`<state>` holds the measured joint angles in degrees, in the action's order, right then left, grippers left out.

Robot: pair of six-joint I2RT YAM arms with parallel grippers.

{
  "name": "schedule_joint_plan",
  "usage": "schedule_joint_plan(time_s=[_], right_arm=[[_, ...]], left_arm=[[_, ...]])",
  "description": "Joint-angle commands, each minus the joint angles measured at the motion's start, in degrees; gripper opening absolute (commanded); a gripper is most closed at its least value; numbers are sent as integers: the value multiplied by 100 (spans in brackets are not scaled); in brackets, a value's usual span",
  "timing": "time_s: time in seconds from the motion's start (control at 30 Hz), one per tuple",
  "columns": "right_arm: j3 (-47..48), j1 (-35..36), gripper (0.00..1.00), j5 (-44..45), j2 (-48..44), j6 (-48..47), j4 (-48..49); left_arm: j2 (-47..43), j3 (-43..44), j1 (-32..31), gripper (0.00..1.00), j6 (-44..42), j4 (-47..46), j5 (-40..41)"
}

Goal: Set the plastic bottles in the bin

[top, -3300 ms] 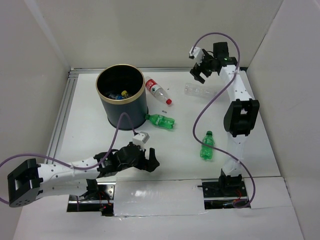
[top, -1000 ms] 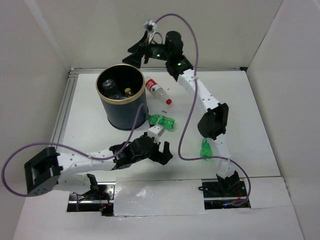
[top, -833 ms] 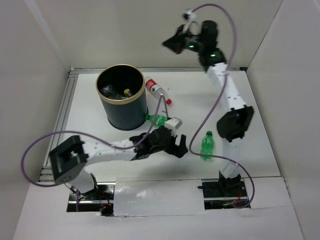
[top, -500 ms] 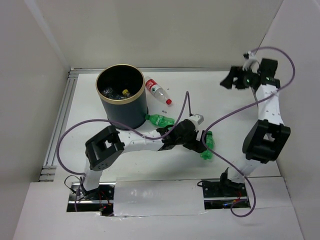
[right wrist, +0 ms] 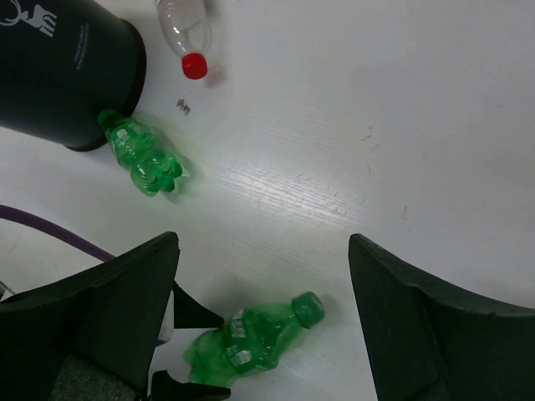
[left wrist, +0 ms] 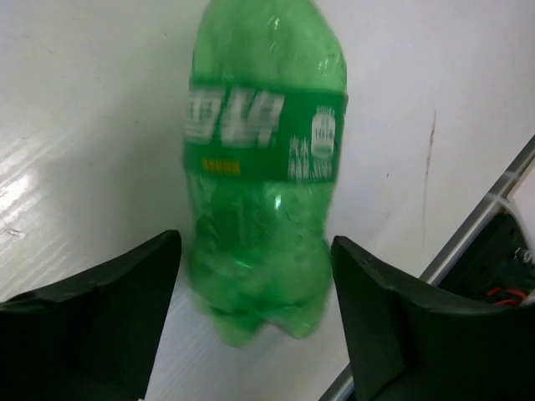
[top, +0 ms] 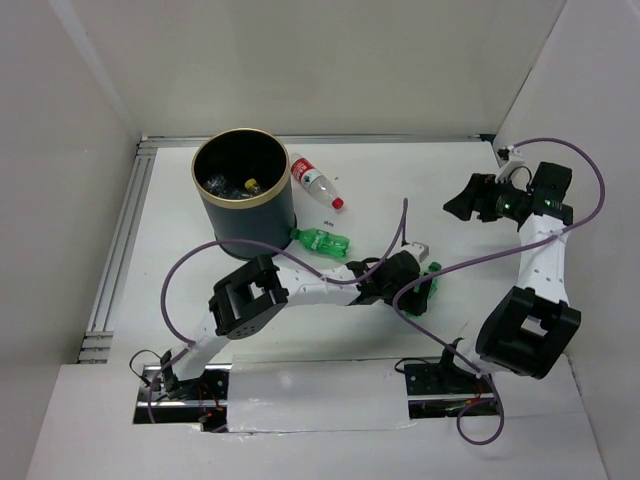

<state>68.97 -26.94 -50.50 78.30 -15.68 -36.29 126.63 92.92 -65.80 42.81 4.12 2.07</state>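
Note:
A green plastic bottle [top: 425, 296] lies on the white table at the near right. My left gripper [top: 410, 283] is open and straddles its base. In the left wrist view the bottle [left wrist: 263, 167] sits between the two fingers [left wrist: 109, 309] with a gap on each side. A second green bottle [top: 322, 241] lies against the foot of the dark bin [top: 243, 215]. A clear red-labelled bottle [top: 315, 182] lies behind the bin's right side. Bottles fill the bin's bottom. My right gripper [top: 462, 203] hangs open and empty, high at the right. From there the bin [right wrist: 67, 75] and both green bottles [right wrist: 251, 342] show below.
White walls close in the table at the back and both sides. A metal rail [top: 120, 240] runs along the left edge. Purple cables [top: 400, 230] loop over the table's middle. Another metal rail [left wrist: 476, 230] passes close to the near green bottle's base.
My right arm has swung from above the bin to the far right. My left arm has reached rightward across the table, bringing its open jaws round the near green bottle's base.

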Motion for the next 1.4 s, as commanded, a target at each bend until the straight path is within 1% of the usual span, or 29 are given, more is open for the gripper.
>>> schedule_joint_plan(time_s=[0.0,0.1,0.13,0.2,0.23,0.3,0.37,0.4,0.43,0.47,0.6,0.63,0.7,0.73,0.77,0.83,0.87,0.9,0.93,0.97,1.0,1.03,1.07,1.1,1.13,1.17,1.27,1.3,1.37], right_arm=[[-261,-40,88,-276,-131,21,105],[-322,-40,84,-329,-131,21,105],[-323,-40,82,-407,-131,21,53],[-323,-92,80,-460,-131,-31,0],[-323,-92,79,-461,-131,-31,-1],[-323,-92,77,-531,-192,-84,-1],[-323,-267,80,-672,-253,-84,52],[-323,-320,93,-837,-332,-84,52],[-323,-443,100,-839,-333,-84,157],[-375,-513,100,-917,-429,-84,375],[-586,-646,100,-1172,-509,48,747],[-586,-646,100,-1321,-413,48,747],[-648,-646,100,-1383,-281,-40,747],[-700,-576,97,-1384,-280,-153,825],[-701,-384,77,-1270,-220,-285,826],[-569,46,50,-946,-157,-828,598],[-508,579,42,-605,-105,-944,597],[-420,898,41,-410,-105,-1024,597],[-419,1240,47,-208,-105,-1172,597],[-341,1600,56,255,-105,-1174,675],[-340,2283,69,495,-105,-1174,876],[-279,2907,85,880,8,-1226,991],[-218,2914,85,1032,10,-1227,993],[-217,3401,93,1147,88,-1227,1054],[-217,3606,96,1243,280,-1227,1132],[-165,3782,98,1323,395,-1314,1194],[-78,4231,99,1455,877,-1315,1414],[54,4310,99,1508,1010,-1367,1414],[204,4521,99,1560,1387,-1428,1415]], left_arm=[[169,208,-47,82,79,143,119],[29,-28,-47,49,79,-51,66],[-24,-133,-47,30,79,-52,66],[-286,-265,-47,17,18,-52,215],[-436,-466,-47,8,17,-52,215],[-848,-731,84,5,-87,-52,390],[-1805,-1231,243,0,-281,-122,601],[-2156,-1381,313,0,-560,-122,863],[-2517,-1591,392,0,-728,-122,970],[-3173,-1663,575,0,-887,-122,1067],[-4370,-1664,1033,0,-1520,36,1436],[-4575,-1664,1130,0,-1695,-33,1367],[-4944,-1725,1350,0,-1749,-174,1367],[-5233,-1725,1438,0,-1749,-175,1541],[-5340,-1673,1595,3,-1749,-70,1716],[-5490,-1603,1789,6,-1689,237,2513],[-5543,-1602,2068,6,-1584,560,2736],[-5639,-1663,2245,9,-1469,720,2903],[-5693,-1733,2421,13,-1390,809,2983],[-5693,-1795,2588,16,-1302,879,3045],[-5771,-1848,2886,16,-1249,1045,3045],[-5772,-1900,3150,26,-1127,1247,3159],[-5772,-1901,3152,26,-1073,1249,3160],[-5650,-1901,3283,29,-1073,1336,3160],[-5597,-1901,3536,30,-977,1424,3160],[-5544,-1901,3643,39,-976,1425,3160],[-5298,-1708,4039,59,-976,1495,2985],[-5228,-1629,4110,74,-976,1565,2914],[-5105,-1366,4242,86,-1046,1618,2687]])
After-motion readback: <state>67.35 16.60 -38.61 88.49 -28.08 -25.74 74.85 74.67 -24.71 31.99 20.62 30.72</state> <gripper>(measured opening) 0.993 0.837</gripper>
